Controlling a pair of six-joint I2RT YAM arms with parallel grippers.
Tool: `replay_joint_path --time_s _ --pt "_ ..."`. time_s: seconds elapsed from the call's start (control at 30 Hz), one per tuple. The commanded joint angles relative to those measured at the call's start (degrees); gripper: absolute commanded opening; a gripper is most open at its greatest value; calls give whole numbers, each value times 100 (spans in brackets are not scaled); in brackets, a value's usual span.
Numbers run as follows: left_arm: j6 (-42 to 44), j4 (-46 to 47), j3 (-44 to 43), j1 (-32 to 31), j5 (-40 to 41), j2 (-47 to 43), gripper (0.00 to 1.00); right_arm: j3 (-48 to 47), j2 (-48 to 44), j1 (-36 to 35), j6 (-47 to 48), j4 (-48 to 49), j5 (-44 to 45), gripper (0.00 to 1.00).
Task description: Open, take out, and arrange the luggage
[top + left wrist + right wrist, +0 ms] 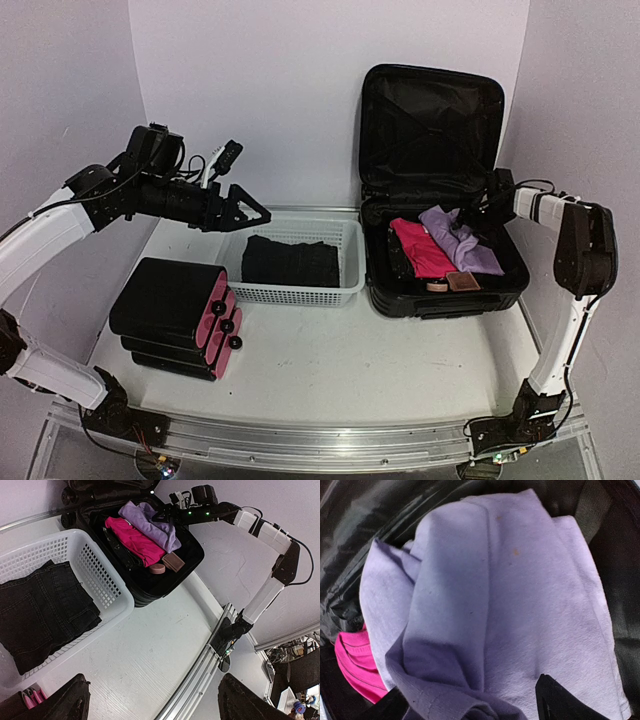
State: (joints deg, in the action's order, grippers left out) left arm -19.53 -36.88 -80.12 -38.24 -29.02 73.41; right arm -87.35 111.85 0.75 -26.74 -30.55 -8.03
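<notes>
White counter [300, 350] against pale walls; large black ribbed hard-shell suitcase [430, 110] lies under the right tool [467, 695], lid upright beyond it, cavity facing up, long axis seemingly crosswise. Step: unpacking; right tool, spread above lilac folded garment [510, 580], must lower and pinch it; left tool [245, 208] spread.

Basket [300, 293] left of luggage [445, 300]

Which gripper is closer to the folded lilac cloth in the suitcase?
Right. The right gripper hangs just over the lilac cloth garment inside the open black hard-shell suitcase; the left gripper hovers over the far-left corner of the white perforated plastic basket.
</notes>
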Motion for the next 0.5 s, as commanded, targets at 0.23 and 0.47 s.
replay_joint_path --time_s 0.23,0.47 --pt "-22 346 -83 26 -157 -116 89 240 -404 188 -764 424 -252 60" --pt "-51 376 -83 26 -237 -111 89 710 -629 394 -1819 1314 -1004 61"
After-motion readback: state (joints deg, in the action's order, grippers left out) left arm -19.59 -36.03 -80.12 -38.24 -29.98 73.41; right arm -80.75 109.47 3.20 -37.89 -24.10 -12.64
